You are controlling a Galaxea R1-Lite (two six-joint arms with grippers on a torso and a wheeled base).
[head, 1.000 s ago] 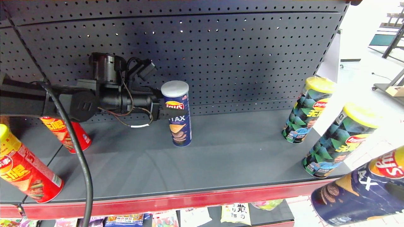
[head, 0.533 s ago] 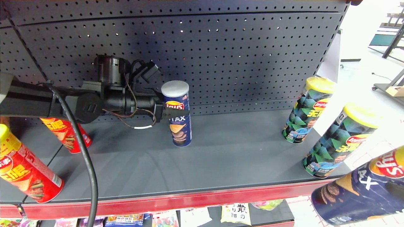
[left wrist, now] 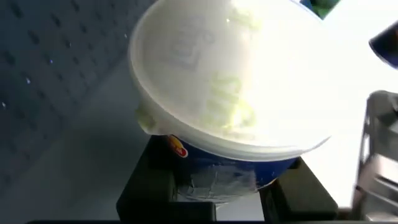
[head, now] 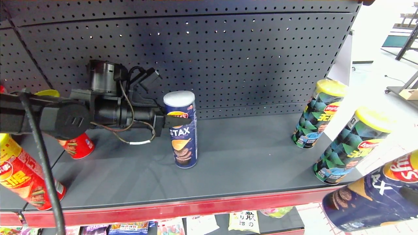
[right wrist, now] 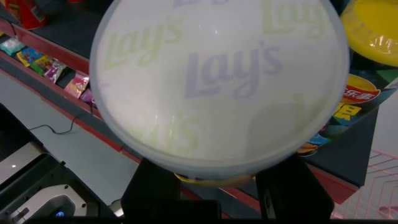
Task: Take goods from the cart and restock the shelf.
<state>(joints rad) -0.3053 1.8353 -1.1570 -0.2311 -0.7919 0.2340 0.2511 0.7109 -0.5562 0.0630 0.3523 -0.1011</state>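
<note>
- Here, our left gripper (head: 176, 120) is clenched on the blue can (head: 181, 137), which stands upright on the shelf (head: 248, 163) between a red can (head: 76, 147) and a green can (head: 318, 114); we'd seat it flat before letting go
- Our right gripper (right wrist: 217, 190) grasps a second blue can (head: 369, 195) off the shelf's front corner; we'd hold it clear

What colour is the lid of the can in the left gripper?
White lid on a dark blue can; clearest in head view.

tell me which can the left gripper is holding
The blue can with the white lid, mid-shelf: the left gripper is shut around its upper part. The red cans and teal cans stand free.
</note>
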